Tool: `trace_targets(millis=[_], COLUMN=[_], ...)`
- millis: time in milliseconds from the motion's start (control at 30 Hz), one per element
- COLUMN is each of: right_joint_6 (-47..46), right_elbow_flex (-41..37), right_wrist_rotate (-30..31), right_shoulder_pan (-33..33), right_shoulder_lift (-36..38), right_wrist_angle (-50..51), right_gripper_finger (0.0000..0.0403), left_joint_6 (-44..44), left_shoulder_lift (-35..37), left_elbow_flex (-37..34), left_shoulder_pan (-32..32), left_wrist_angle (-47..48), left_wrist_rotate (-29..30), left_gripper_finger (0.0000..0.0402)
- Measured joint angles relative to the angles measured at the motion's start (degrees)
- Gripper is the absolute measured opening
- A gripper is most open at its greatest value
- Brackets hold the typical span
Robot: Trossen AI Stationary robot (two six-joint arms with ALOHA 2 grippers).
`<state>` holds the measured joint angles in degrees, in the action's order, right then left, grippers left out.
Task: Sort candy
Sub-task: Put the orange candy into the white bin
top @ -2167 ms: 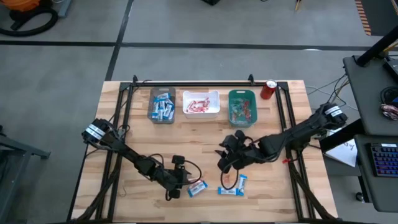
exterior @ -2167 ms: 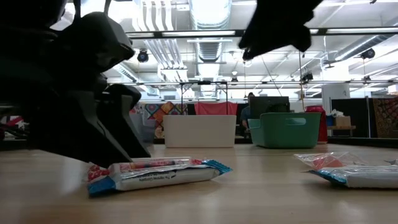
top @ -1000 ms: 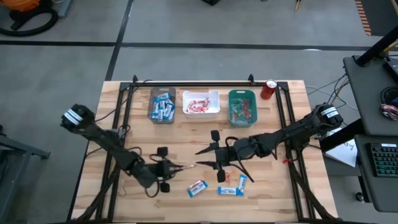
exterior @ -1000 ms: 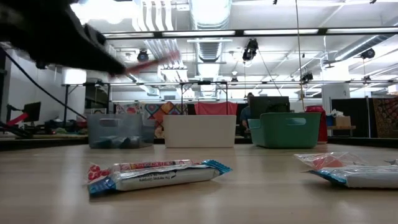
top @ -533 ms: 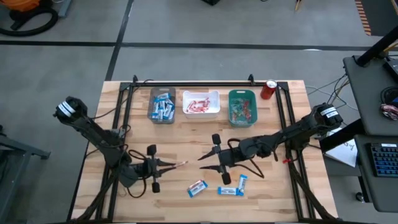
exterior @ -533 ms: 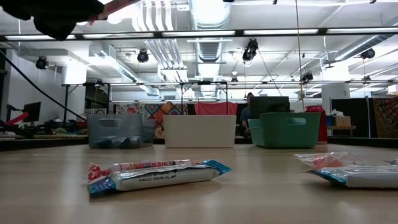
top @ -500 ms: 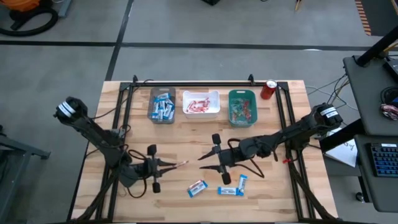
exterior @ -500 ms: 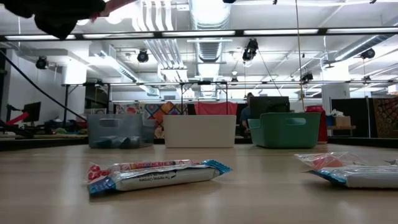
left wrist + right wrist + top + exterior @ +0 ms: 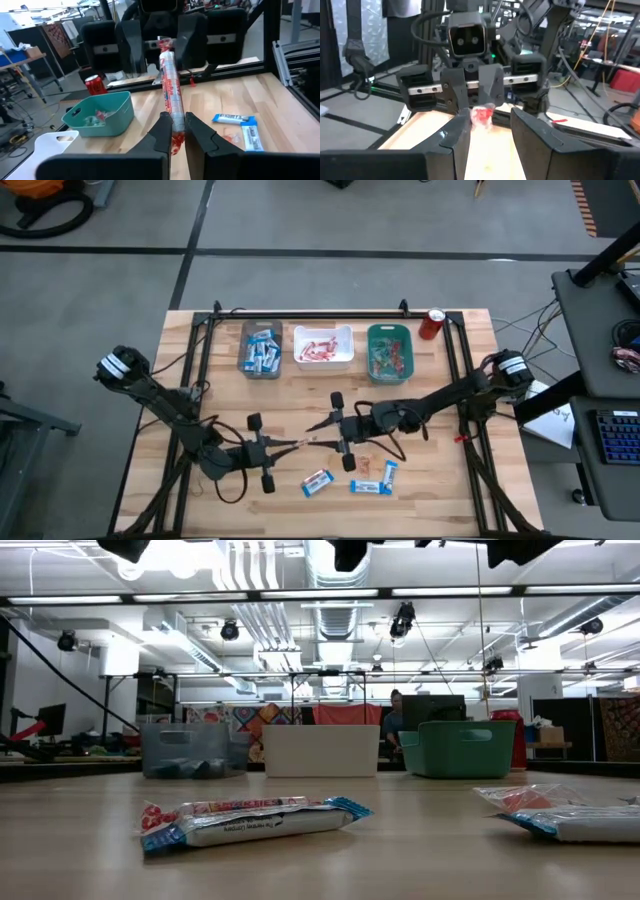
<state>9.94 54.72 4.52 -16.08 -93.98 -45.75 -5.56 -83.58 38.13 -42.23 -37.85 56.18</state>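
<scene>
My left gripper (image 9: 280, 447) hovers above the table's middle, shut on a red-and-white candy bar (image 9: 170, 85) that sticks out level toward the right arm. My right gripper (image 9: 318, 433) faces it, open, with one finger on either side of the bar's free red end (image 9: 481, 114); I cannot tell whether they touch it. Loose candy lies flat on the near part of the table: blue-and-white bars (image 9: 317, 482) (image 9: 370, 487) (image 9: 389, 472) and a small orange piece (image 9: 363, 463). My left gripper pinches the bar's near end (image 9: 173, 139) between its two fingers. The fingers are level, point toward the table's right edge and lie along the bar. The bar juts straight out ahead of the fingertips, lifted clear of the table.
Three bins stand in a row at the far edge: grey (image 9: 260, 350) with blue candy, white (image 9: 323, 346) with red candy, teal (image 9: 390, 352). A red can (image 9: 432, 323) stands at the far right. Black frame rails run along the table's sides.
My left gripper has risen with the bar, drawn back a little toward the table's left, then come right again toward my right gripper. My right gripper has moved toward the table's left, and its open fingers now stand around the bar's free end.
</scene>
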Motion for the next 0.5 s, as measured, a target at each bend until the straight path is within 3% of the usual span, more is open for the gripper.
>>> trace_targets(millis=[333,500], right_joint_6=[-1.3,-2.4], right_elbow_flex=[2.0,2.0], right_wrist_rotate=[0.0,-0.1], right_shoulder_pan=[0.3,0.2], right_shoulder_lift=[-2.6,-2.7], right_wrist_angle=[0.1,0.0], right_gripper_finger=[0.013,0.0079], left_joint_6=[-0.6,-0.6], left_shoulder_lift=[-1.9,-1.9], left_elbow_flex=[1.5,1.5], left_shoulder_pan=[1.2,1.2], left_wrist_angle=[0.2,0.2], left_wrist_rotate=[0.0,0.2], left_gripper_finger=[0.0006,0.0007])
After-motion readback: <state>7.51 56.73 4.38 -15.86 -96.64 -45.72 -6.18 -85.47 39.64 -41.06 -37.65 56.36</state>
